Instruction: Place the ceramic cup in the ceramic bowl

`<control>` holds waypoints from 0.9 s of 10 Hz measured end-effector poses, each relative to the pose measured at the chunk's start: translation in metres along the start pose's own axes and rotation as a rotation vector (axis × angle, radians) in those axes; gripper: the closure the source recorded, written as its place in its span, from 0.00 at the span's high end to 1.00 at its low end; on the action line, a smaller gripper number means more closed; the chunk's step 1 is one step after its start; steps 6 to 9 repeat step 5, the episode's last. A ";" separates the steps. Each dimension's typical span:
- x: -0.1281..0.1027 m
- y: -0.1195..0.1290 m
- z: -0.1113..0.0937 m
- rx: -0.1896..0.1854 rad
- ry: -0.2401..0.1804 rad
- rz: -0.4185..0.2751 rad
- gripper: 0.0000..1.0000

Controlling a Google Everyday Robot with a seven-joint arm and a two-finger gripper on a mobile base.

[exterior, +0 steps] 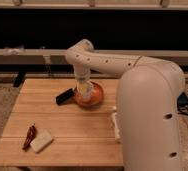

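Note:
The orange ceramic bowl [93,97] sits on the wooden table [62,120], right of its middle at the back. My gripper [83,86] hangs from the white arm straight down over the bowl's left part. A pale rounded shape [85,91] shows at the gripper's tip inside the bowl's rim; it looks like the white ceramic cup. I cannot tell whether the cup rests in the bowl or is held just above it. The arm hides the bowl's far side.
A small black rectangular object [63,96] lies just left of the bowl. A flat white block [42,141] and a red-brown item [29,136] lie at the front left. My white arm body [147,115] covers the table's right side. A dark wall runs behind.

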 end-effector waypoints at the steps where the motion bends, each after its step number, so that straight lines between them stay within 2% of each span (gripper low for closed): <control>1: -0.001 -0.001 -0.002 -0.026 -0.019 -0.024 0.65; 3: -0.005 -0.003 -0.005 -0.037 -0.042 -0.049 0.65; 9: -0.005 -0.003 -0.005 -0.037 -0.042 -0.049 0.65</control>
